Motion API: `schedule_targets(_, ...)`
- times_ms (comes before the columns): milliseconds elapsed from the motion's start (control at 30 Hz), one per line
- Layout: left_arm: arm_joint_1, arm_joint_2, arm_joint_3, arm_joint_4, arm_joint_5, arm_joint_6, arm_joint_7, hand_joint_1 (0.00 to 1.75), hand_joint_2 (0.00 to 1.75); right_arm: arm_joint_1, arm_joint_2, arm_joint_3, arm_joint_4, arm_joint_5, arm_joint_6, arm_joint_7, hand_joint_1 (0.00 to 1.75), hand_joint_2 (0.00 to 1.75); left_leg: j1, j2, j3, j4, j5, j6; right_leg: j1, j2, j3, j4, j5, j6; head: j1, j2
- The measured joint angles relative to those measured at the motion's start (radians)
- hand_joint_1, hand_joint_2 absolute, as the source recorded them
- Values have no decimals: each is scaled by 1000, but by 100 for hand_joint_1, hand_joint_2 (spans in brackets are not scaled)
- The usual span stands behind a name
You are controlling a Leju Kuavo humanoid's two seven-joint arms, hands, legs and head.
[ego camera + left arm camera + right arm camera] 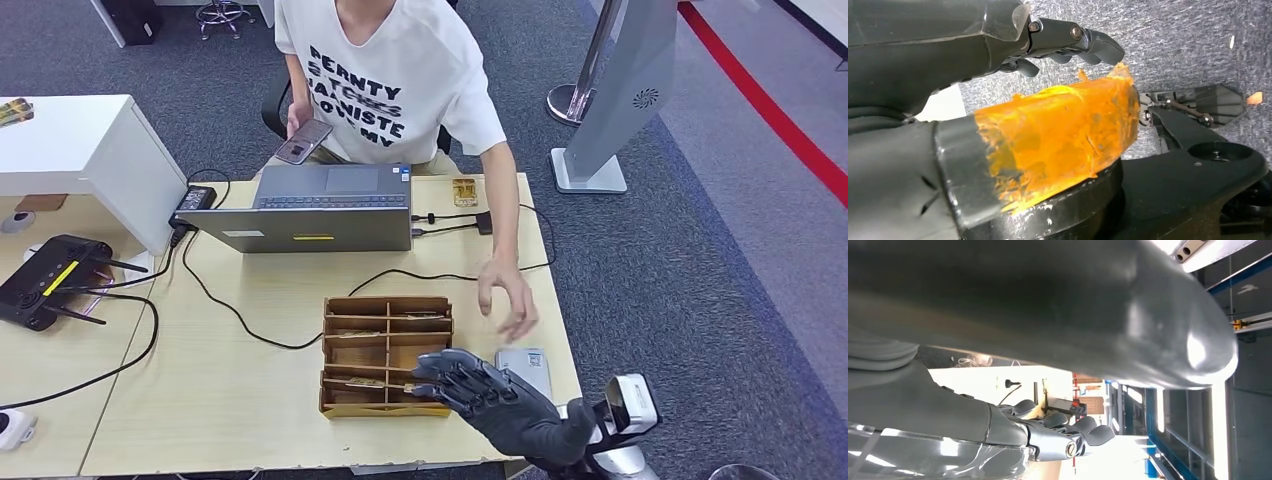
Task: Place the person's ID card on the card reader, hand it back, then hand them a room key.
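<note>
My right hand (485, 398) hovers palm up over the table's near right corner, fingers spread and reaching toward the wooden tray (385, 312). I see nothing in it; the right wrist view shows its fingers (1083, 429) loosely bent and bare. Just behind it lies the flat grey card reader (528, 366), partly covered by my hand. The person's hand (508, 298) hangs open above the table just beyond the reader, holding nothing. The tray's compartments hold flat cards (362, 382). My left hand (1068, 42) hangs over the carpet with fingers apart from its orange-taped thumb (1063, 130), holding nothing.
A person in a white shirt (385, 70) sits across the table with a phone (303, 141) in the other hand. An open laptop (315, 212) and black cables (240, 318) lie mid-table. A black controller (50, 278) sits left. A grey stand (620, 95) rises at right.
</note>
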Motion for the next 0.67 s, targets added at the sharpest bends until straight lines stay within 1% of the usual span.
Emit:
schedule_targets(233, 0, -13, -11, 0, -27, -3, 24, 0, 0, -14, 0, 17, 12, -11, 1, 5, 0, 0, 0, 0, 0, 0, 0, 0, 0, 0, 0, 0, 0, 0, 0, 0)
schedule_targets(433, 0, -14, -12, 0, -12, -26, 31, 0, 0, -64, 3, 50, 26, -53, -15, 37, 0, 0, 0, 0, 0, 0, 0, 0, 0, 0, 0, 0, 0, 0, 0, 0)
schedule_targets(667, 3, -21, -12, 0, 10, -34, 33, 0, 0, -55, 3, 66, 34, -44, 20, 4, 0, 0, 0, 0, 0, 0, 0, 0, 0, 0, 0, 0, 0, 0, 0, 0)
